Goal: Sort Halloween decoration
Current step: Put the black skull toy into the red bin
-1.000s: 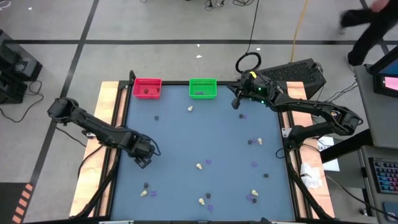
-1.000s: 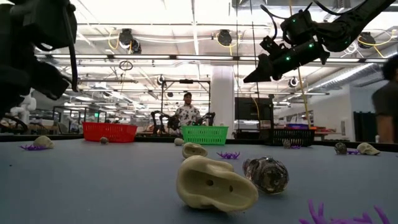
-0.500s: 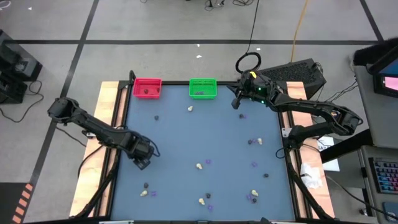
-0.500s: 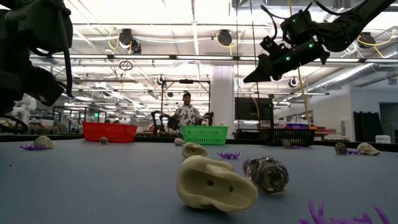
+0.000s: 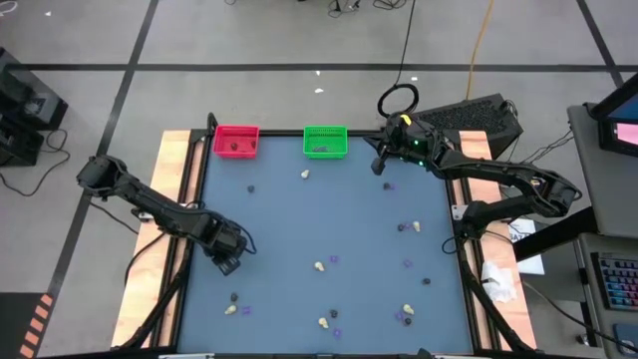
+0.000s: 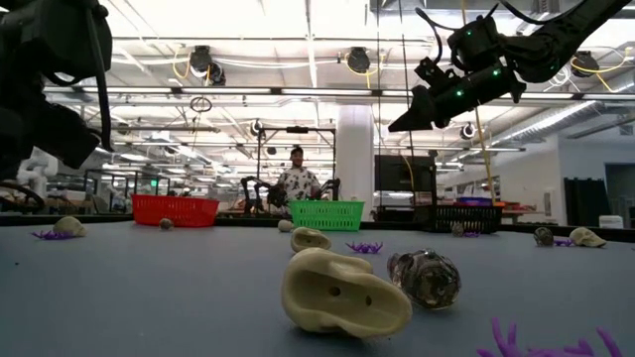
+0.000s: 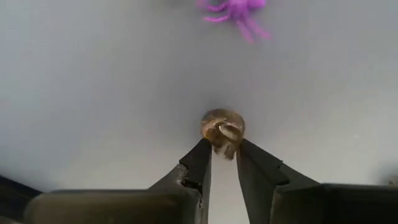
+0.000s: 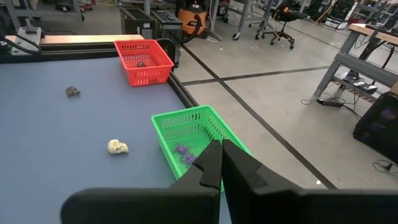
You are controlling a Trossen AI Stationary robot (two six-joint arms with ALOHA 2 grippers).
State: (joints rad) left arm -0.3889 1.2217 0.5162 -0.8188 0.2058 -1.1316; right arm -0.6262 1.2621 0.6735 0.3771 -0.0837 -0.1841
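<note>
Small trinkets lie scattered on the blue table: cream skulls (image 5: 319, 266), dark lumps (image 5: 402, 226) and purple spiders (image 5: 408, 264). My left gripper (image 5: 227, 263) points down near the table's left edge, closing on a small grey-brown lump (image 7: 222, 126). A purple spider (image 7: 239, 9) lies just beyond that lump. My right gripper (image 5: 382, 166) hangs shut above the table's far right part, beside the green bin (image 5: 325, 141). In the right wrist view my right gripper (image 8: 217, 152) holds nothing. My left gripper has the lump's near part (image 7: 224, 144) at the free ends of its two fingers (image 7: 202, 158), not yet pinched. The fingers come from above, pointing down. Most of the lump sticks out beyond the tips, and it sits low at the table top.
A red bin (image 5: 236, 141) with a dark lump inside stands at the far edge, left of the green bin, which holds purple spiders (image 8: 183, 152). In the low view a cream skull (image 6: 342, 293) and a dark lump (image 6: 425, 278) lie close to the near edge. A person stands far behind the table.
My left gripper's wrist has shifted slightly while staying over the same spot near the table's left edge. A person at the far right of the high view has walked out of the picture. My right arm has kept still.
</note>
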